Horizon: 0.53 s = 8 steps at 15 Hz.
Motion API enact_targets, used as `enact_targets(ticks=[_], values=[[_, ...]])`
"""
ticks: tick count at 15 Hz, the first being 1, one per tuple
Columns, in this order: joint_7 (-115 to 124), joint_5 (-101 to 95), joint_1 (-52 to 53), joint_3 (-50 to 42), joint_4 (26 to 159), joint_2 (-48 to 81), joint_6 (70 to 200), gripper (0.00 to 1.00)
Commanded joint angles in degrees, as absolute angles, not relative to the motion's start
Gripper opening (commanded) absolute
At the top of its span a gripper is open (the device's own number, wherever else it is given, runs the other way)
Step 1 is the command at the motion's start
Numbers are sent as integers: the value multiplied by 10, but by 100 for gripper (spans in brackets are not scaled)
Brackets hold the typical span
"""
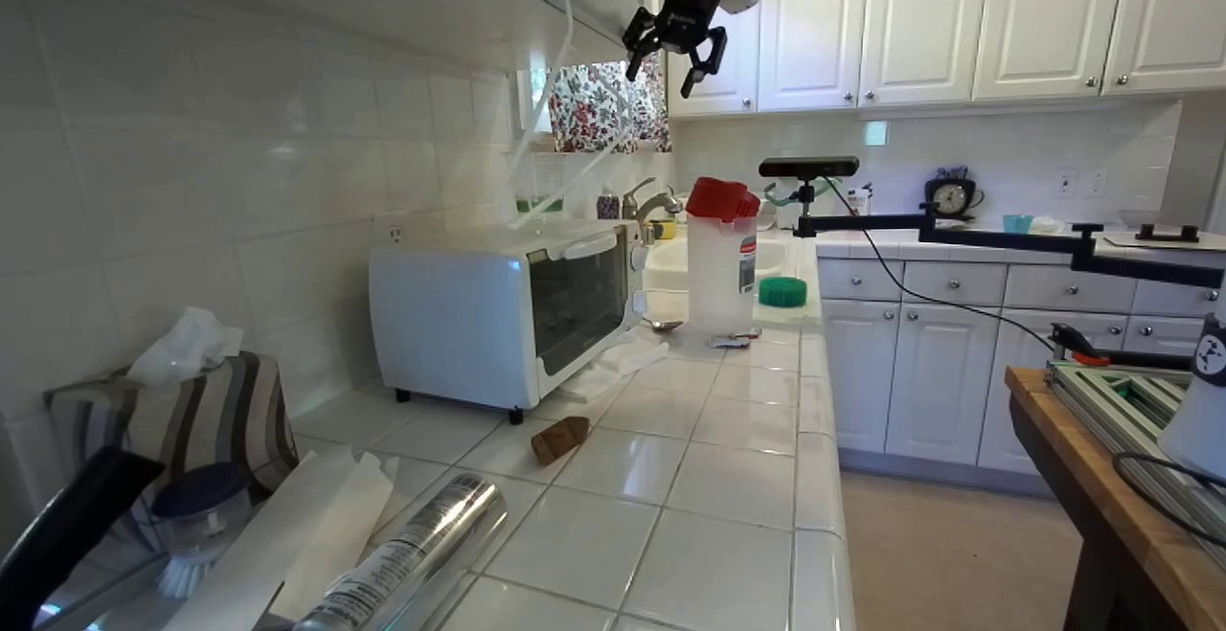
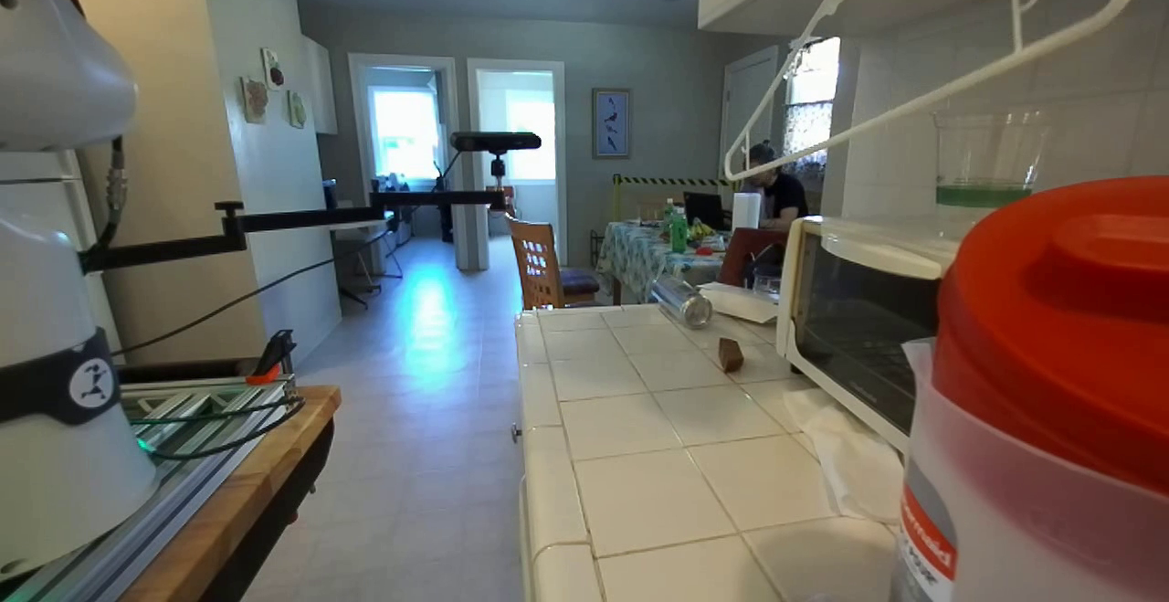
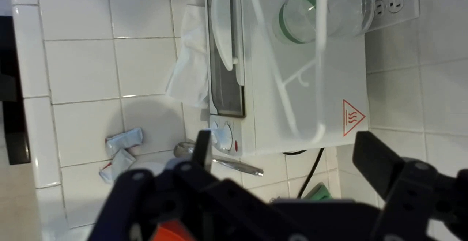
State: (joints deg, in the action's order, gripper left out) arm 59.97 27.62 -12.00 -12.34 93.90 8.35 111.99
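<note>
1. Gripper (image 3: 287, 153) is blurred; the wrist view's bottom edge crops its base.
2. Red lid (image 3: 172, 232), below the gripper, is mostly hidden behind it.
3. Spoon (image 3: 239, 166), below the gripper, is partly covered by it.
4. White hanger (image 3: 320, 21) and toaster oven (image 3: 340, 72), ahead of the gripper, meet the top edge, cropped.
5. Print on the packets (image 3: 126, 141) beside the gripper is illegible.

Sink (image 1: 669, 267): an exterior view faces it along the counter (image 1: 714, 478), striped tissue box (image 1: 222, 411) near.
Dining table (image 2: 641, 255): an exterior view faces it the opposite way, red-lidded pitcher (image 2: 1059, 392) very close.
Toaster oven (image 3: 268, 98), clothes hanger (image 3: 321, 43): wrist view looks down; all views share both.
</note>
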Motion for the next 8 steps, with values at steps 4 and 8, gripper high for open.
enact_targets(ticks=[4, 8], values=[[598, 270, -119, -117, 937, 82, 1113, 100], [579, 278, -120, -113, 948, 77, 1098, 100]])
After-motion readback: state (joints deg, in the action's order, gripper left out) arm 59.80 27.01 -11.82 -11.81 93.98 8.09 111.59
